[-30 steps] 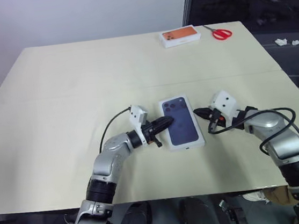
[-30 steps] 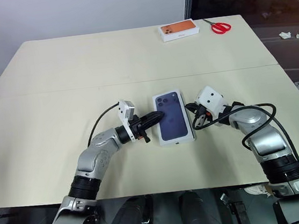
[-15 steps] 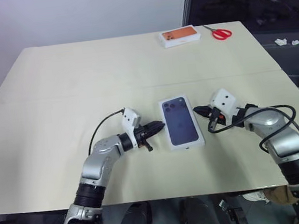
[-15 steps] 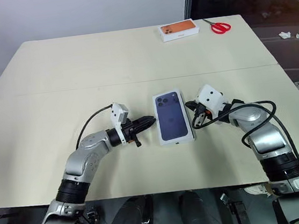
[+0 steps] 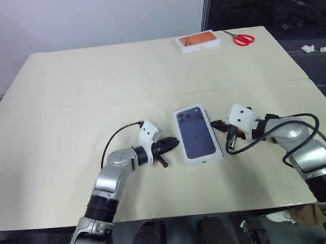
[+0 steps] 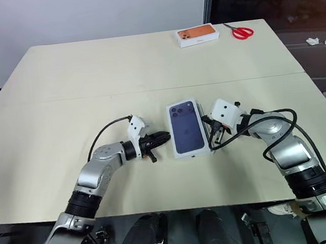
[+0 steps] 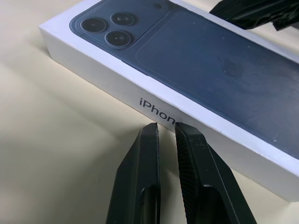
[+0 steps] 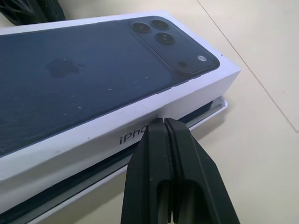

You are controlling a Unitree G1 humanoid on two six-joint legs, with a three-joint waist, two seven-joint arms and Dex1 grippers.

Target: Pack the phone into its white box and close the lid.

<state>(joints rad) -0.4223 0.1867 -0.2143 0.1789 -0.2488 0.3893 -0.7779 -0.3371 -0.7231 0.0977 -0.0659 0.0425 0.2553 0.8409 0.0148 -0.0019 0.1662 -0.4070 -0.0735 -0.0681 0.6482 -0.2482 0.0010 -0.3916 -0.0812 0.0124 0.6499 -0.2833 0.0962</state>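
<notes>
The lid (image 5: 197, 133), white with a dark blue phone printed on top, lies over the white box in the middle of the table. On the side facing my right gripper it sits a little high. There the white box's thin rim (image 8: 211, 113) pokes out beneath, with a dark strip in the gap. The phone is hidden under the lid. My left gripper (image 5: 175, 140) lies low on the table, pointing at the lid's left side wall (image 7: 154, 100). It is shut, with only a thin slit between its fingers, and holds nothing. My right gripper (image 8: 163, 121) is shut, tips against the lid's right side wall.
A white box with an orange phone picture (image 5: 198, 40) and red scissors (image 5: 242, 37) lie at the table's far right edge. Black cables loop off both wrists. The cream table (image 5: 61, 110) stretches wide to the left and behind.
My left gripper has come off the lid's top, drawn back to the left and sunk to table level beside the box. The right gripper stays at the lid's right side.
</notes>
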